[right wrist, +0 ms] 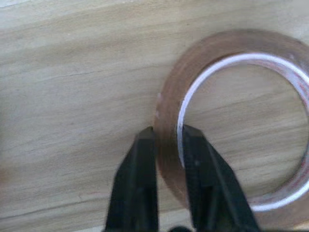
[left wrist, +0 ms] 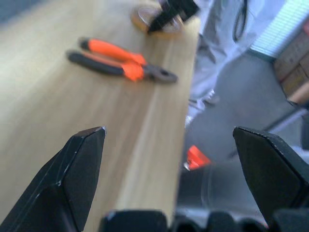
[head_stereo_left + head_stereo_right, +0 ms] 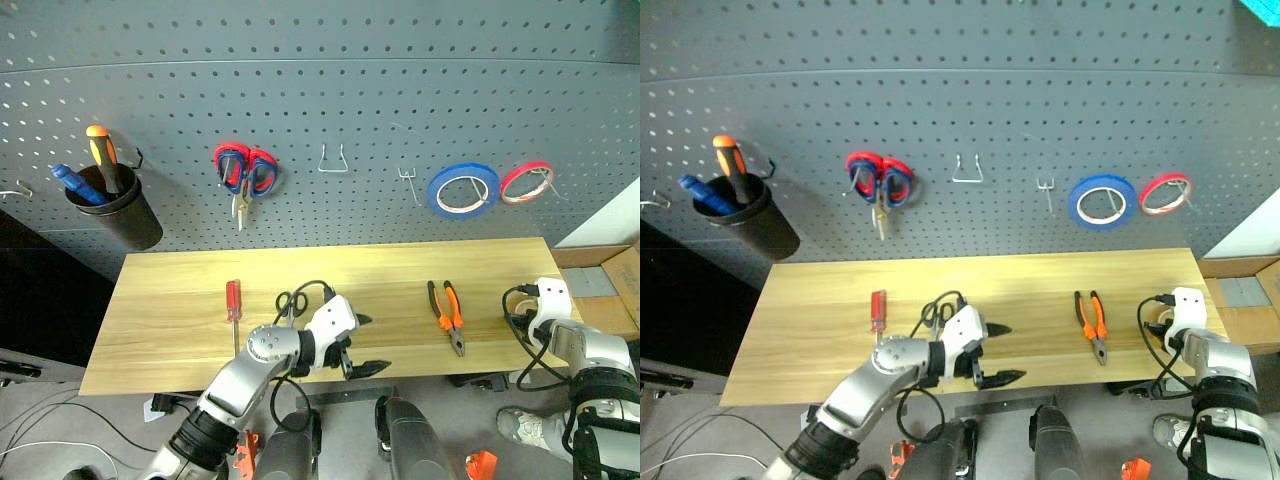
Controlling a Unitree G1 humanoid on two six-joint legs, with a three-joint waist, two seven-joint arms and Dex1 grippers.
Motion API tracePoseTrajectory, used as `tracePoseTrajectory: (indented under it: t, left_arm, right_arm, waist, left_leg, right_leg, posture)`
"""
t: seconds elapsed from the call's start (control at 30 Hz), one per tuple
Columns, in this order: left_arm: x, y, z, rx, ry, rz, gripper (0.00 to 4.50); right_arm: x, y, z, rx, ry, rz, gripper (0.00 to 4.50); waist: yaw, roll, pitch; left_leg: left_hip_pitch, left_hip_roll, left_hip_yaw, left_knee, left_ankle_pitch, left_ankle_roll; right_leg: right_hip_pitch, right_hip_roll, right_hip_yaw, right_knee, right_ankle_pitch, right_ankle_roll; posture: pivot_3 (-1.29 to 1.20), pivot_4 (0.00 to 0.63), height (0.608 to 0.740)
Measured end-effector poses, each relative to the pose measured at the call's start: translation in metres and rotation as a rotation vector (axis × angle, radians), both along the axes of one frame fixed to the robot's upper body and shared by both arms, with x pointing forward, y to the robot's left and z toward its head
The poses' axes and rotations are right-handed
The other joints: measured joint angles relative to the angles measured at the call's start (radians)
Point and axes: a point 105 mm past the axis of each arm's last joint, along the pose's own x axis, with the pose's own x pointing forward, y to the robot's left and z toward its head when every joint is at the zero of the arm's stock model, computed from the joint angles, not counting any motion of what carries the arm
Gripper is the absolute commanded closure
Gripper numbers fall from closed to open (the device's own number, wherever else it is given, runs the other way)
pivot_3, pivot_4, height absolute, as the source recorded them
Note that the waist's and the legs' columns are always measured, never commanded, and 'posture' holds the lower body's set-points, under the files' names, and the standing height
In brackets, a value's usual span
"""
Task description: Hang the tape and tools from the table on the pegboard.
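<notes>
The tape (image 1: 231, 121) lies flat near the right end of my desk (image 3: 180, 330), its ring face up, and my right tool (image 1: 166, 135) is clenched on its rim, one finger (image 1: 140, 179) outside the ring and the other inside it against the pale inner edge. The pliers (image 3: 447, 315) lie flat to the left of it, long axis running from the pegboard (image 3: 320, 100) toward the desk's near edge, handles toward the board and jaws toward me. The red-handled screwdriver (image 3: 233, 305) lies on the left part of the desk on the same line, handle toward the board, shaft toward me. The black-handled scissors (image 3: 291, 302) rest just behind my left tool (image 3: 358, 345), mostly hidden, so I cannot tell their direction. My left tool hangs over the near edge mid-desk, pointing right toward the pliers, fingers spread wide and empty.
</notes>
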Motion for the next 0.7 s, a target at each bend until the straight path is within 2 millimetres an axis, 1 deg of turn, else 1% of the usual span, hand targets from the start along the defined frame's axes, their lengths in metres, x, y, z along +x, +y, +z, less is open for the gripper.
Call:
tracePoseTrajectory:
  t: [0.07, 0.13, 0.17, 0.2, 0.23, 0.27, 0.3, 0.33, 0.37, 0.4, 0.47, 0.53, 0.63, 0.67, 0.7]
  left_arm:
    - [0.008, 0.0, 0.007, -0.033, -0.012, 0.018, 0.0]
    - [0.014, 0.001, 0.009, -0.058, -0.011, 0.032, 0.0]
    - [0.018, 0.003, 0.01, -0.068, -0.015, 0.043, 0.0]
    - [0.023, 0.006, 0.011, -0.077, -0.024, 0.059, 0.0]
    - [0.028, 0.01, 0.012, -0.088, -0.035, 0.078, 0.0]
    - [0.033, 0.014, 0.015, -0.111, -0.05, 0.103, 0.0]
    - [0.037, 0.019, 0.019, -0.129, -0.07, 0.129, 0.0]
    - [0.041, 0.024, 0.022, -0.149, -0.089, 0.149, 0.0]
    - [0.042, 0.027, 0.025, -0.161, -0.107, 0.159, 0.0]
    - [0.043, 0.03, 0.027, -0.169, -0.12, 0.164, 0.0]
    - [0.044, 0.034, 0.03, -0.18, -0.14, 0.176, 0.0]
    - [0.045, 0.04, 0.03, -0.191, -0.149, 0.209, 0.0]
    - [0.047, 0.048, 0.035, -0.22, -0.18, 0.246, 0.0]
    - [0.048, 0.049, 0.036, -0.227, -0.188, 0.255, 0.0]
    - [0.048, 0.05, 0.037, -0.233, -0.193, 0.262, 0.0]
  right_arm:
    - [-0.008, 0.0, 0.0, -0.023, 0.001, 0.013, 4.4]
    - [-0.023, 0.002, 0.0, -0.054, 0.017, 0.042, 4.4]
    - [-0.029, 0.007, 0.004, -0.059, 0.017, 0.066, 4.4]
    - [-0.033, 0.016, 0.011, -0.047, -0.003, 0.099, 4.4]
    - [-0.036, 0.027, 0.026, -0.031, -0.045, 0.144, 4.4]
    - [-0.041, 0.044, 0.048, -0.01, -0.112, 0.227, 4.4]
    - [-0.045, 0.067, 0.073, 0.013, -0.19, 0.332, 4.4]
    - [-0.051, 0.093, 0.1, 0.04, -0.276, 0.446, 4.4]
    - [-0.059, 0.119, 0.124, 0.063, -0.352, 0.557, 4.4]
    - [-0.067, 0.141, 0.141, 0.086, -0.409, 0.651, 4.4]
    - [-0.078, 0.175, 0.164, 0.136, -0.493, 0.784, 4.4]
    - [-0.078, 0.194, 0.181, 0.144, -0.553, 0.848, 4.4]
    - [-0.067, 0.211, 0.197, 0.108, -0.612, 0.875, 4.4]
    - [-0.063, 0.214, 0.199, 0.096, -0.621, 0.873, 4.4]
    - [-0.058, 0.216, 0.2, 0.086, -0.62, 0.869, 4.4]
  waist:
    - [0.001, 0.001, 0.0]
    - [-0.002, 0.003, -0.002]
    - [-0.006, 0.005, -0.002]
    - [-0.01, 0.006, -0.002]
    - [-0.019, 0.007, -0.003]
    - [-0.03, 0.01, -0.004]
    - [-0.042, 0.01, -0.005]
    - [-0.054, 0.01, -0.005]
    - [-0.063, 0.009, -0.006]
    - [-0.068, 0.007, -0.008]
    - [-0.077, 0.004, -0.01]
    - [-0.087, 0.004, -0.011]
    - [-0.09, 0.005, -0.012]
    - [-0.09, 0.005, -0.013]
    - [-0.09, 0.005, -0.015]
  left_leg:
    - [0.0, 0.0, 0.0, 0.0, 0.0, 0.0]
    - [-0.001, 0.0, 0.0, -0.001, 0.0, -0.001]
    - [-0.002, 0.0, 0.001, -0.001, 0.001, -0.004]
    - [-0.004, 0.0, 0.002, -0.001, 0.001, -0.004]
    - [-0.005, 0.0, 0.004, 0.0, 0.001, -0.004]
    - [-0.008, 0.0, 0.004, 0.0, 0.001, -0.004]
    - [-0.01, 0.001, 0.005, 0.0, 0.0, -0.004]
    - [-0.011, 0.003, 0.006, 0.001, 0.0, -0.004]
    - [-0.011, 0.005, 0.006, 0.001, 0.0, -0.004]
    - [-0.011, 0.006, 0.006, 0.001, -0.001, -0.002]
    - [-0.011, 0.008, 0.006, 0.003, -0.001, -0.002]
    - [-0.012, 0.008, 0.007, 0.007, -0.001, -0.002]
    - [-0.015, 0.009, 0.008, 0.014, 0.0, -0.001]
    - [-0.015, 0.009, 0.008, 0.014, 0.0, -0.001]
    - [-0.015, 0.008, 0.009, 0.015, 0.0, -0.001]
  right_leg:
    - [0.0, 0.0, 0.0, 0.0, 0.0, 0.0]
    - [-0.002, 0.0, 0.0, 0.0, 0.0, 0.001]
    - [-0.003, 0.0, 0.001, 0.0, 0.0, 0.001]
    - [-0.005, 0.0, 0.002, 0.001, 0.0, 0.001]
    - [-0.007, 0.0, 0.003, 0.001, 0.0, 0.002]
    - [-0.01, 0.0, 0.003, 0.002, 0.0, 0.002]
    - [-0.013, 0.001, 0.003, 0.002, 0.001, 0.003]
    - [-0.014, 0.002, 0.002, 0.003, 0.001, 0.004]
    - [-0.014, 0.003, 0.002, 0.002, 0.002, 0.005]
    - [-0.014, 0.004, 0.001, 0.002, 0.002, 0.006]
    - [-0.014, 0.006, 0.0, 0.002, 0.003, 0.008]
    - [-0.014, 0.006, 0.001, 0.002, 0.004, 0.008]
    - [-0.015, 0.007, 0.001, 0.002, 0.008, 0.008]
    - [-0.015, 0.007, 0.002, 0.002, 0.008, 0.008]
    - [-0.015, 0.007, 0.002, 0.002, 0.01, 0.005]
  posture:
    - [-0.25, 0.25, 0.74]
    - [-0.28, 0.245, 0.74]
    - [-0.28, 0.245, 0.74]
    - [-0.33, 0.239, 0.74]
    - [-0.34, 0.236, 0.74]
    - [-0.35, 0.234, 0.74]
    - [-0.37, 0.231, 0.74]
    - [-0.38, 0.229, 0.74]
    - [-0.38, 0.228, 0.74]
    - [-0.39, 0.225, 0.74]
    - [-0.39, 0.212, 0.74]
    - [-0.39, 0.206, 0.74]
    - [-0.36, 0.187, 0.74]
    - [-0.35, 0.184, 0.74]
    - [-0.34, 0.18, 0.74]
